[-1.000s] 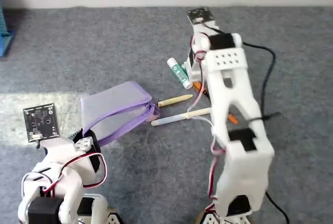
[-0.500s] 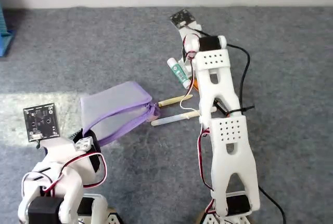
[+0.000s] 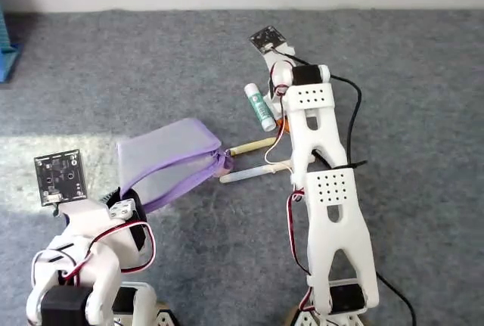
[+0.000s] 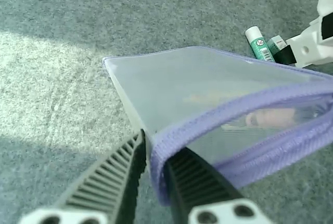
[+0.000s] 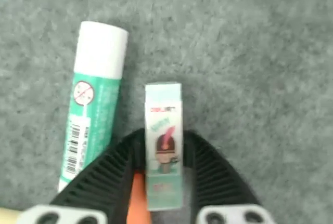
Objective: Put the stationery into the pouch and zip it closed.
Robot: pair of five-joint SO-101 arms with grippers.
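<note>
A translucent purple-edged pouch (image 3: 166,163) lies on the grey carpet with its zip edge open toward the right. My left gripper (image 4: 156,148) is shut on the pouch's (image 4: 197,94) near corner seam. A small green eraser (image 5: 163,104) lies beside a green-and-white glue stick (image 5: 93,99), and my right gripper (image 5: 164,136) is closing on the eraser from both sides. From above, the right gripper (image 3: 278,110) sits just right of the glue stick (image 3: 259,107). Two pale pens (image 3: 253,146) (image 3: 253,172) lie by the pouch mouth.
An orange object (image 5: 136,203) lies under the right gripper's fingers. A blue item (image 3: 6,46) sits at the far left edge. The white wall runs along the back. The right arm (image 3: 325,190) spans the carpet from the front edge.
The right arm swung left and straightened, bringing its gripper down beside the glue stick. The left arm and the pouch stayed still.
</note>
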